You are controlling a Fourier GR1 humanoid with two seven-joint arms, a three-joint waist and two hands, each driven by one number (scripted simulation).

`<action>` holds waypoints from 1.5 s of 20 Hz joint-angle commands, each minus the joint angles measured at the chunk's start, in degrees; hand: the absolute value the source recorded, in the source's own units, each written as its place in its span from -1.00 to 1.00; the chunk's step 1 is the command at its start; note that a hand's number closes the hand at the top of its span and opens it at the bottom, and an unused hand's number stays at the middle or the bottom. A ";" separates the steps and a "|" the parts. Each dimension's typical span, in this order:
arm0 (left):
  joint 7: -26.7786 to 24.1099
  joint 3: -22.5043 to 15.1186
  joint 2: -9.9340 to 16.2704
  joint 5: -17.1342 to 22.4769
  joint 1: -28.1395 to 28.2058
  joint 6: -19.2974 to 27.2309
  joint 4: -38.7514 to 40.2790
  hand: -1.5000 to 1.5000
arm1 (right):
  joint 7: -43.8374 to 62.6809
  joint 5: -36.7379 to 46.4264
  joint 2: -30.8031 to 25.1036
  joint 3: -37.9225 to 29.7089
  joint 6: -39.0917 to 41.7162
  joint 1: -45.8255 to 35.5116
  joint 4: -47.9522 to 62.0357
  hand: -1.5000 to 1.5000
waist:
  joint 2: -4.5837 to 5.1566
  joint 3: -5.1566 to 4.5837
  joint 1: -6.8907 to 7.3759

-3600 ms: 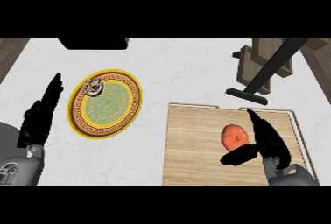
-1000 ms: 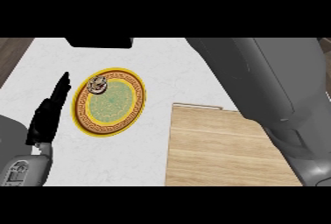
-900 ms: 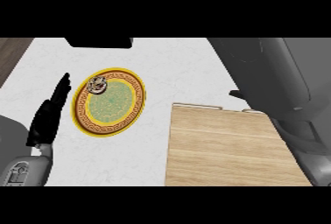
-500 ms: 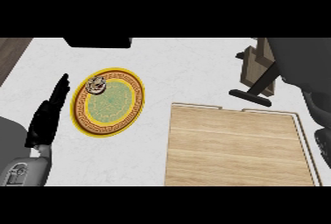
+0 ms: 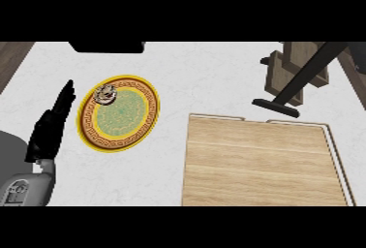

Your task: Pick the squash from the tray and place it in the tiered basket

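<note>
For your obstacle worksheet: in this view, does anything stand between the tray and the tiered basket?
Nothing visible does. The wooden tray lies just below the tiered basket, with only bare counter between them. The squash itself is not in view.

The tray (image 5: 265,162) is set at the near right of the counter (image 5: 207,77). A plate (image 5: 118,113) is placed to its left, a small item (image 5: 105,93) lying on the plate's far edge. The tiered basket (image 5: 297,72) is found far right, behind the tray.
</note>
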 commanded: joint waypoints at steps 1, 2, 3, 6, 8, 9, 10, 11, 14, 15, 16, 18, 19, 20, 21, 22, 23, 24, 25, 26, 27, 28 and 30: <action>-0.25 0.20 0.33 -0.40 -0.14 -0.07 -0.12 0.00 | -3.79 3.65 -5.63 2.28 4.17 -1.18 5.18 1.00 | 0.13 -0.01 0.34; 0.99 -0.95 -0.91 -1.27 1.11 1.00 -2.10 0.00 | -3.84 4.67 -5.37 3.24 2.88 1.00 4.03 1.00 | -0.16 0.05 0.04; 0.57 -0.64 -0.87 -0.97 -0.98 0.49 -0.10 0.00 | -4.60 4.68 -6.45 2.69 3.97 -0.71 5.47 1.00 | 0.01 0.02 -0.02; -0.95 2.24 1.71 0.84 -1.04 -1.75 1.84 0.00 | -8.64 3.98 -9.72 0.88 1.48 2.01 5.82 1.00 | 0.02 0.04 -0.10; -1.05 0.18 -0.86 -1.13 -0.49 0.40 1.45 0.00 | -11.42 3.53 -10.05 0.51 4.22 0.81 7.22 1.00 | -0.03 0.04 0.01; -1.06 0.53 -0.52 -0.62 -0.46 -0.31 1.03 0.00 | -10.88 3.54 -7.88 0.38 1.45 2.61 6.15 1.00 | -0.10 0.05 -0.02; -0.09 2.01 1.50 0.89 0.09 -2.15 -0.12 0.00 | -15.21 2.71 -11.28 -0.40 2.81 3.01 7.36 1.00 | -0.07 0.07 0.18; 0.10 -1.23 -3.07 -2.33 -2.42 1.80 2.55 0.00 | -14.49 2.20 -9.56 -1.05 1.29 4.16 7.77 1.00 | 0.08 0.06 -0.26; -2.02 1.42 -0.28 -0.65 -0.34 -0.32 1.95 0.00 | -16.03 -0.31 -10.11 -3.73 2.63 4.80 7.31 1.00 | -0.09 0.06 -0.17; 0.60 2.54 1.24 0.54 -1.88 -1.76 1.12 0.00 | -18.24 -1.20 -11.42 -4.72 1.70 6.73 7.91 1.00 | -0.06 0.09 -0.17; -0.47 0.18 -1.22 -1.43 0.97 0.14 -0.11 0.00 | -17.48 -1.41 -10.80 -5.30 1.64 6.04 8.49 1.00 | -0.06 0.08 0.19; 2.47 -0.31 -1.30 -1.03 0.60 -0.57 -3.00 0.00 | -18.12 -1.98 -10.94 -6.05 2.00 7.50 9.16 1.00 | -0.18 0.10 0.18; 1.07 1.31 -0.30 -0.45 -2.27 -1.11 0.45 0.00 | -20.18 -2.39 -11.68 -6.38 2.33 7.52 8.71 1.00 | -0.09 0.08 -0.23; 1.21 1.23 -0.40 -1.05 -2.57 -0.77 1.82 0.00 | -18.89 -3.30 -9.92 -7.31 0.98 9.28 8.83 1.00 | -0.07 0.08 -0.35; 0.11 1.27 -0.17 -0.05 1.52 -1.79 -1.03 0.00 | -18.61 -4.78 -10.07 -8.47 2.63 10.20 8.21 1.00 | -0.35 0.09 -0.28; 0.47 1.56 -0.72 0.02 -0.86 -1.29 1.45 0.00 | -13.36 -6.85 -7.89 -11.13 0.87 10.42 8.56 1.00 | -0.31 0.08 -0.72; 0.13 1.24 -1.40 -0.81 -0.33 0.04 1.07 0.00 | -9.75 -9.41 -8.91 -14.56 0.50 8.53 8.36 1.00 | -0.49 0.09 -0.92; -0.07 2.39 0.97 0.41 -0.90 -2.47 1.00 0.00 | -13.23 -9.41 -11.52 -14.85 -0.23 11.25 9.44 -1.00 | -0.17 0.11 -0.53; 1.89 0.50 -0.74 -1.03 0.34 -1.04 -2.05 0.00 | -12.81 -8.65 -10.30 -14.08 0.28 11.39 10.87 -1.00 | -0.11 0.11 0.22; -1.44 1.75 -0.31 -0.25 0.80 -1.75 0.65 0.00 | -14.46 -9.30 -11.46 -14.01 1.82 12.83 7.87 -1.00 | -0.36 0.08 -0.72; 0.10 2.17 0.13 0.53 1.01 -2.63 -0.77 0.00 | -12.12 -9.06 -8.27 -13.46 -0.02 13.64 6.34 -1.00 | -0.43 0.08 -0.59; -2.16 1.84 -1.38 -0.89 0.14 -0.49 1.83 0.00 | -13.71 -9.88 -8.75 -14.20 -0.81 14.48 5.52 -1.00 | -0.33 0.07 -0.79; 0.82 1.38 -1.23 -1.34 -0.62 -0.42 -0.09 0.00 | -13.90 -10.51 -7.91 -15.34 -6.15 14.75 3.39 -1.00 | -0.34 0.09 -0.67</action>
